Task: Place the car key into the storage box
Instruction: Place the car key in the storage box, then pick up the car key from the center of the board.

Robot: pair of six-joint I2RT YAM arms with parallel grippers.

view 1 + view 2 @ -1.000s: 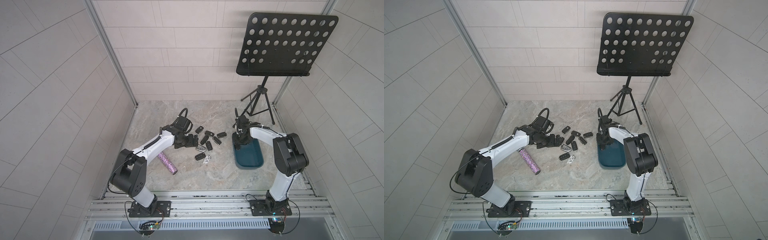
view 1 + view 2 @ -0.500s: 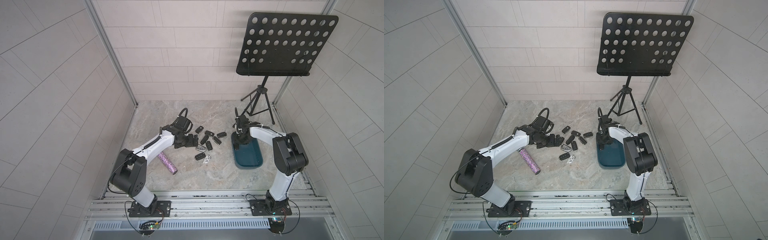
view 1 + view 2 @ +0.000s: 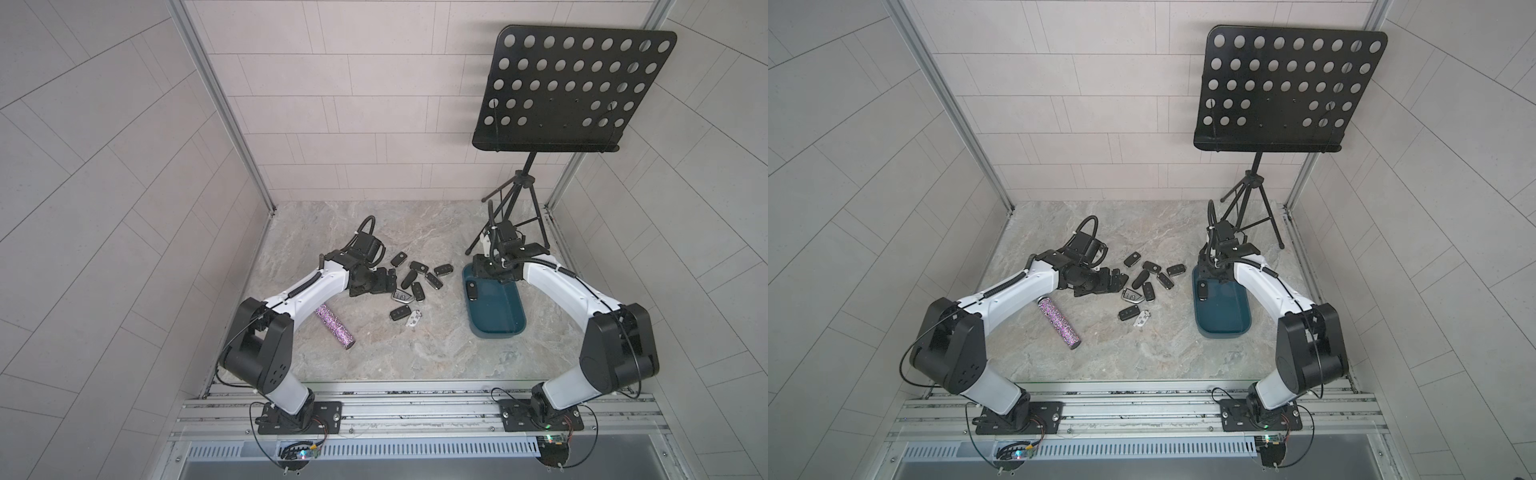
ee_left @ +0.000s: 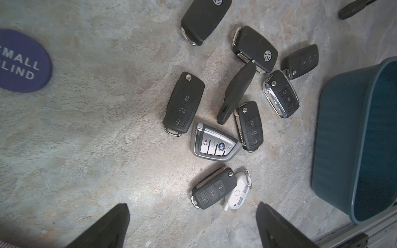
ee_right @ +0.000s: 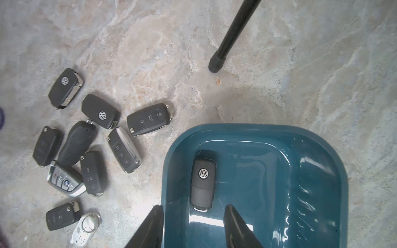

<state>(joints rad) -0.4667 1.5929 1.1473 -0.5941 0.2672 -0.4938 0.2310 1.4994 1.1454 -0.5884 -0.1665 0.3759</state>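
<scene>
1. Two fingers of my right hand [image 5: 193,216] stand apart, gripping nothing.
2. Just past them the car key [image 5: 203,182] lies flat in the storage box [image 5: 257,128], at its far left corner.
3. My left hand [image 3: 390,281], wide open, sits beside the loose keys [image 4: 249,126] on the table [image 3: 374,353], left of the storage box.

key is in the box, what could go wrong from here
1. The right hand hangs open over the storage box, one finger beside its wall; a sideways pull-out may snag and shift it.
2. The loose keys touch each other, so the open left hand may drag neighbours.
</scene>
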